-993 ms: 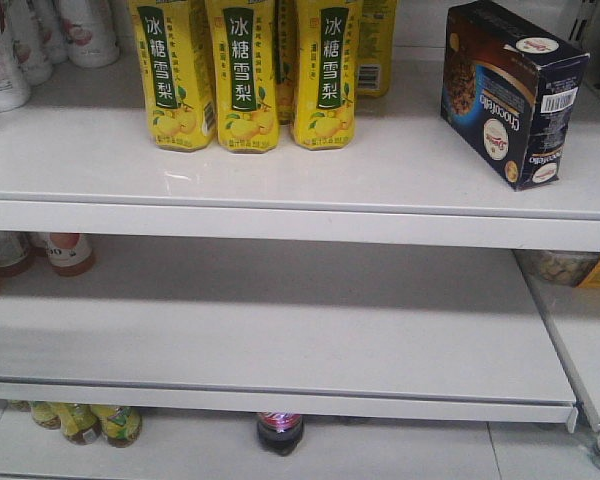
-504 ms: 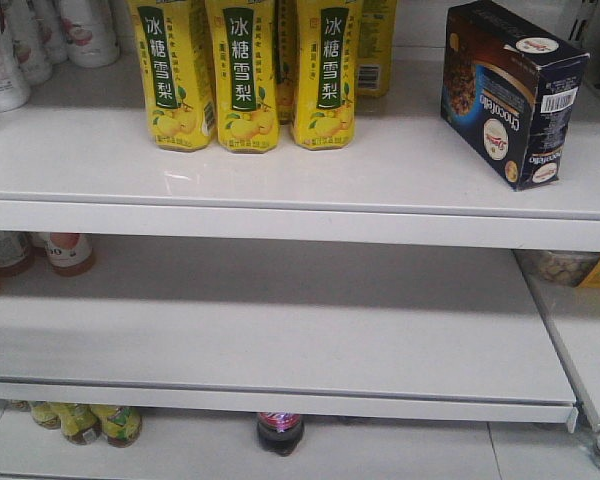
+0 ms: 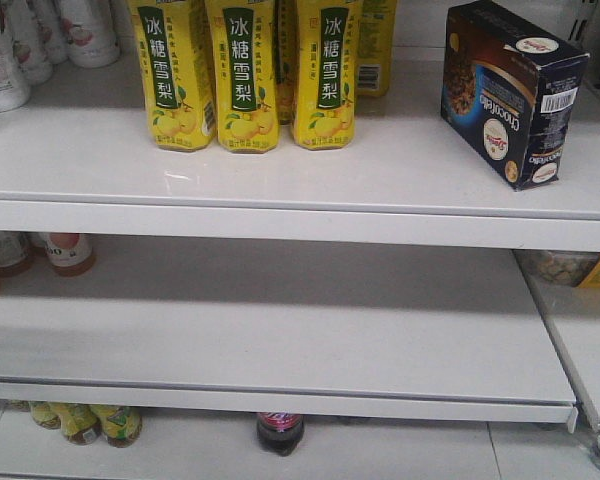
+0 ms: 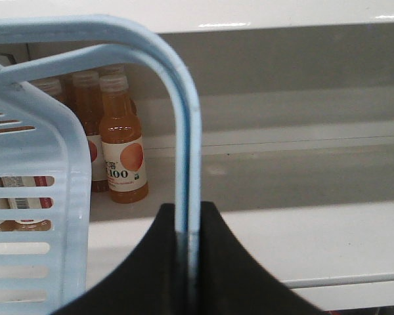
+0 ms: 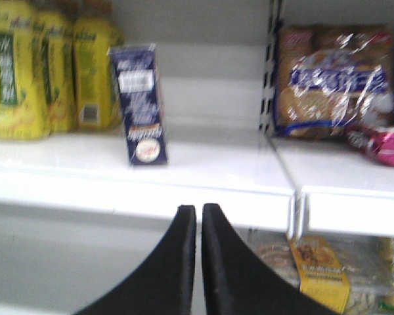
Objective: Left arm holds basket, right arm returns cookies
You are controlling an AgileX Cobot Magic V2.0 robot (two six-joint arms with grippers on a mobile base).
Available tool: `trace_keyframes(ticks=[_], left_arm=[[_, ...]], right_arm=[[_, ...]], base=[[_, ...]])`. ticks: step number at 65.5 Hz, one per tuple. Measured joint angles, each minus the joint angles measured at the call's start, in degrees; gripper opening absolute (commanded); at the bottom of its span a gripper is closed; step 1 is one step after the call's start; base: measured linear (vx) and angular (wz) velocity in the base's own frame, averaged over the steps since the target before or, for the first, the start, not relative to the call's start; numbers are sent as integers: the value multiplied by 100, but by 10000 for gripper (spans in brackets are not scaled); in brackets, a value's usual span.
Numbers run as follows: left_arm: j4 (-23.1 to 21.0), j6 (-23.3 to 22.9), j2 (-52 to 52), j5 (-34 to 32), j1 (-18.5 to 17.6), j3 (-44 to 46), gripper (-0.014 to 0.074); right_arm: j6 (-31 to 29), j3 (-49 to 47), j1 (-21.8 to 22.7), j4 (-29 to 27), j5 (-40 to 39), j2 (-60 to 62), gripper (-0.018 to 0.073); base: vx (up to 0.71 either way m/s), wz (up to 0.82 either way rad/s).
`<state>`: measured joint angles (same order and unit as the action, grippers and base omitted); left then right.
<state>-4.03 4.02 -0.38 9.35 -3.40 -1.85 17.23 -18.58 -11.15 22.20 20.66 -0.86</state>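
Front view: the cookies (image 3: pixel 510 95) stand on the top shelf (image 3: pixel 280 170) near its right end. Left wrist view: the left pincer (image 4: pixel 187 249) is clamped on the basket (image 4: pixel 33 216) handle. Right wrist view: the right pincer (image 5: pixel 198 220), fingers nearly together and empty, sits below the shelf's front edge, cookies (image 5: pixel 139 105) up-left, apart.

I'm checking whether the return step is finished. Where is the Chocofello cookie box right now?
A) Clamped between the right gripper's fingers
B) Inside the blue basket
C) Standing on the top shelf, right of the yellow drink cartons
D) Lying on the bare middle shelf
C: the cookie box stands on the top shelf to the right of the yellow drink cartons, while the right gripper is shut and holds nothing.
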Motion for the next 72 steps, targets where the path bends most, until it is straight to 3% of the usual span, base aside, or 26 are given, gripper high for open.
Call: trace_keyframes(ticks=[7, 19, 27, 42, 72], left_arm=[[0, 0, 0, 0, 0, 0, 0], [0, 0, 0, 0, 0, 0, 0], [0, 0, 0, 0, 0, 0, 0], [0, 0, 0, 0, 0, 0, 0], [0, 0, -3, 0, 0, -11, 0]], right_arm=[[-588, 372, 243, -595, -127, 0, -7], [-1435, 1036, 1171, -1797, -635, 0, -6], [-1622, 1408, 1744, -2220, -1158, 0, -6], [-1645, 2003, 2016, -2254, -1905, 124, -6], [-2062, 2020, 2021, -2290, -1628, 152, -6]], base=[[0, 0], [0, 0], [0, 0], [0, 0], [0, 0]])
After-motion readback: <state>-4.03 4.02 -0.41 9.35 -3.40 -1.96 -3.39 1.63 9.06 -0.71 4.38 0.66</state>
